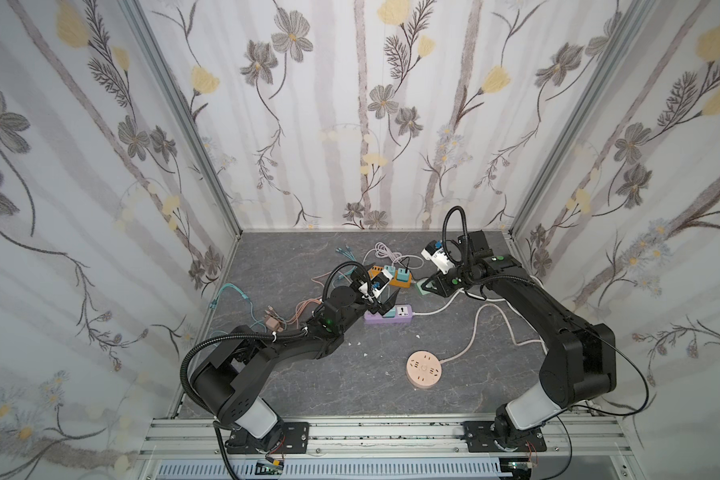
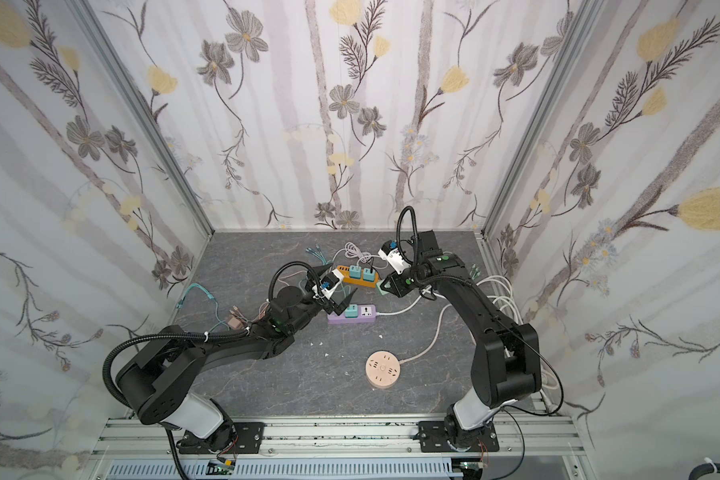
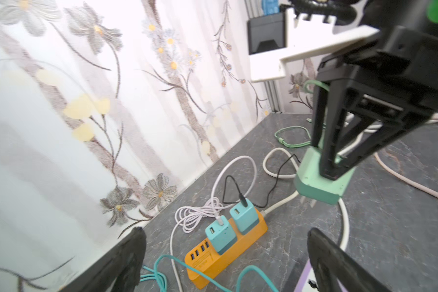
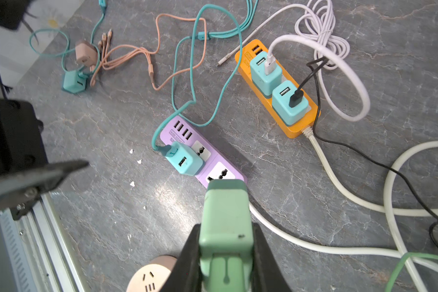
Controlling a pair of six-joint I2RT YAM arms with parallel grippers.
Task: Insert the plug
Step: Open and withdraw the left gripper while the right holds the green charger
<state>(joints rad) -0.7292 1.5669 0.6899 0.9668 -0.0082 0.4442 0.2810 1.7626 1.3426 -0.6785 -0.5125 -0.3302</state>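
Note:
A mint green plug (image 4: 225, 215) sits between the fingers of my right gripper (image 4: 225, 228), which is shut on it. In both top views the plug (image 1: 422, 287) (image 2: 385, 287) hangs just off the right end of the orange power strip (image 1: 400, 281), its prongs pointing down at the table. The purple power strip (image 4: 214, 156) (image 1: 389, 314) lies in front of the plug and to its left, with a teal charger (image 4: 185, 159) in one socket and its end socket (image 4: 221, 174) free. My left gripper (image 3: 228, 257) (image 2: 336, 284) is open and holds nothing, above the gap between the two strips.
Two teal chargers (image 3: 232, 227) sit in the orange strip (image 3: 228, 255). A round pink socket (image 1: 425, 368) lies near the front. Teal, pink, white and black cables (image 4: 192, 63) are strewn over the grey table (image 1: 329, 374). Walls close in three sides.

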